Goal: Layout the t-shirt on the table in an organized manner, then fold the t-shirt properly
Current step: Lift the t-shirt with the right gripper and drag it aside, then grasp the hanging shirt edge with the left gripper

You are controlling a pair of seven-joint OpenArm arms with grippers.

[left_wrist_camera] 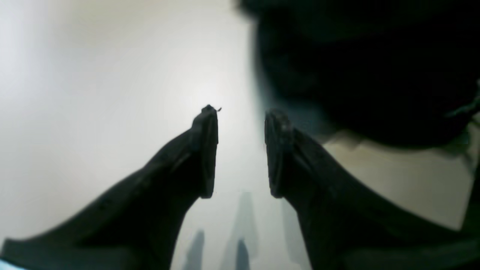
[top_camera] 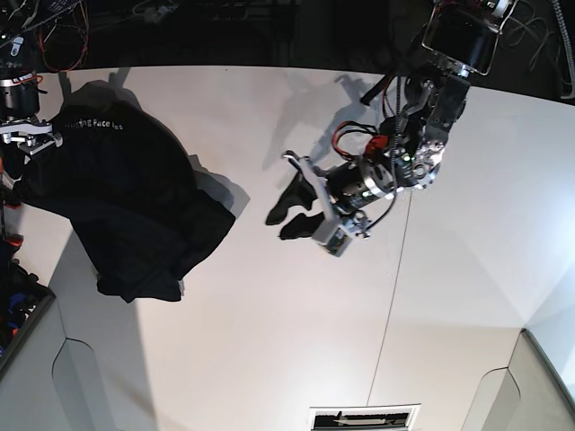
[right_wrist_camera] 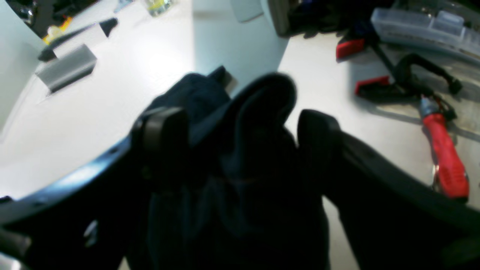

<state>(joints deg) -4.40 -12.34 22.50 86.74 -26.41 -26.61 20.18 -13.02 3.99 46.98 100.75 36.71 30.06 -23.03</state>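
- T-shirt [top_camera: 135, 202] lies bunched in a dark heap at the far left of the base view, partly draped up toward the right arm and partly spilling over the worktop [top_camera: 269, 341] near its left edge; white lettering shows near the top of the heap.
- Right gripper [right_wrist_camera: 240, 123] has its two fingers spread apart in the right wrist view, with a fold of black cloth bulging up between them but not clearly pinched.
  - Risk: with no firm pinch, the cloth may slide free and drop into a worse heap, or hang off the worktop edge.
  - Risk: a loose fold may snag on one finger and get dragged along when the arm moves.
- Left gripper [left_wrist_camera: 240, 150] hovers over bare worktop near the middle, well apart from the heap in the base view; its fingers stand parted with nothing between them.
  - In the left wrist view a blurred dark mass sits just beside one finger; whether it touches cannot be told.
  - Risk: reaching across from here, it may grab several layers at once, so the shirt spreads twisted instead of flat.
- Layout is judged not yet done: no sleeve, hem or collar is spread flat.
- Tools [right_wrist_camera: 446, 157] with red handles lie close to the right arm, beside the heap; trailing cloth could catch on them.
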